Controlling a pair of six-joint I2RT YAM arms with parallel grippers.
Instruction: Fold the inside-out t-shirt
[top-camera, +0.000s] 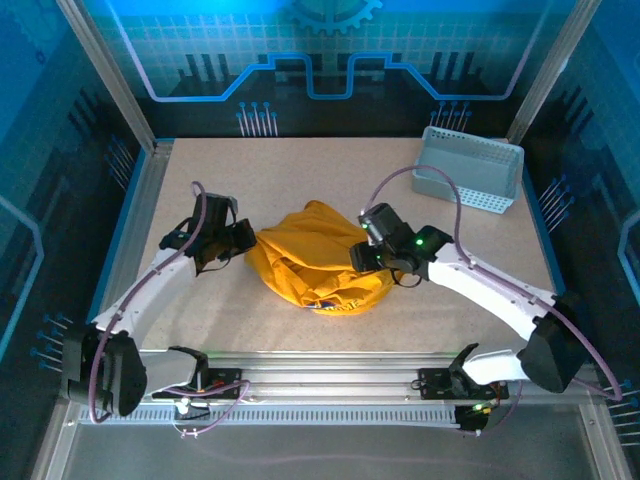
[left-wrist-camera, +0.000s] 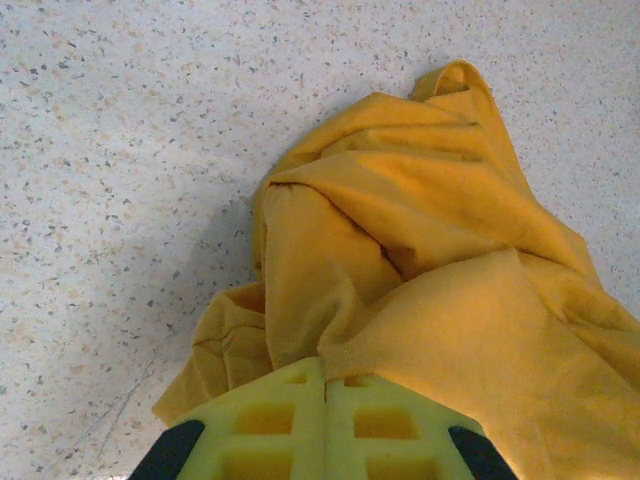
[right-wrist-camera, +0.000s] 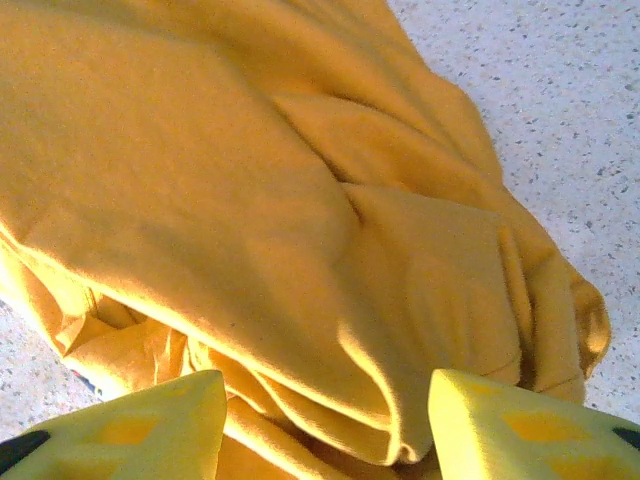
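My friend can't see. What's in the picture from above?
A crumpled mustard-yellow t-shirt lies bunched in the middle of a speckled table, with the left gripper at its left edge and the right gripper at its right edge. A pale grey perforated basket stands in the far right corner.

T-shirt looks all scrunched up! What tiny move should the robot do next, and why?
Probably close the right fingers on the fold lying between them: they stand open around the t-shirt, which is a crumpled heap, and the left fingers are shut at its other edge.
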